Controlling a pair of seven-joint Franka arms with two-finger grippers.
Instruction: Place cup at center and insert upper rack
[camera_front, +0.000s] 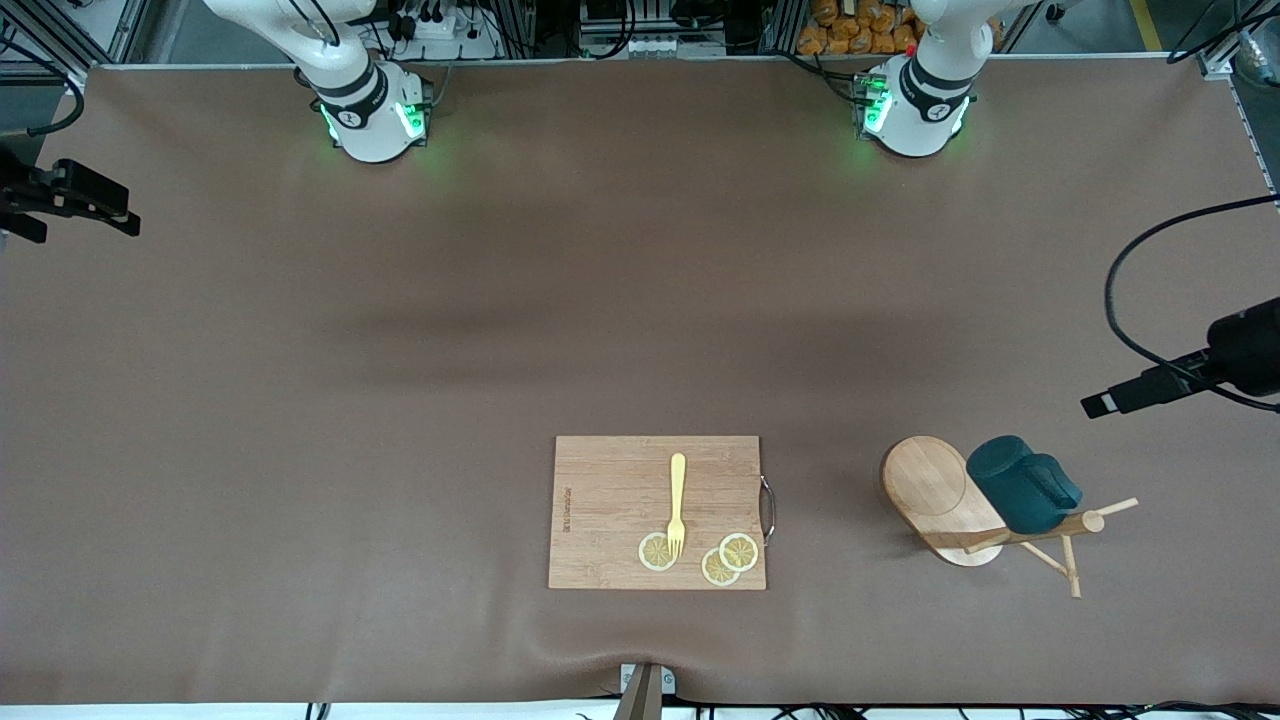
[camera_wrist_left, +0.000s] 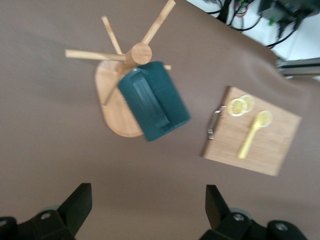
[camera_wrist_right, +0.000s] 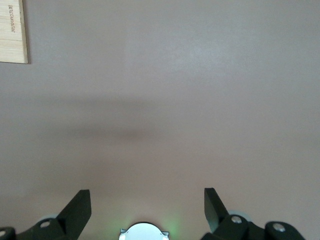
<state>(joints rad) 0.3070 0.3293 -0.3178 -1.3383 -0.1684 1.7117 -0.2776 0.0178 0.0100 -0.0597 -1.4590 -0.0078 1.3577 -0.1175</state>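
the left gripper (camera_wrist_left: 145, 210) hangs high over the table (camera_front: 300, 350) with its fingers (camera_wrist_left: 75, 202) spread wide and nothing between them, looking down on the rack (camera_wrist_left: 117, 102) and the cup (camera_wrist_left: 154, 100). the right gripper (camera_wrist_right: 145, 210) also rides high with its fingers (camera_wrist_right: 77, 207) wide apart and empty, over bare brown cloth near its own base, with only a corner of the board (camera_wrist_right: 12, 30) showing at the edge of its wrist view. in the front view both arms rise from their bases at the top and leave the picture, but both grippers are seen at its side edges. the rack (camera_front: 945, 500) stands toward the left arm's end of the table, its oval base flat on the cloth, and the dark teal cup (camera_front: 1022, 483) hangs on it against the post. well apart from it, near the middle and close to the front camera, lies the board (camera_front: 610, 480), carrying a yellow fork (camera_front: 677, 500) and three lemon slices (camera_front: 738, 551); the fork's tines rest on one slice.
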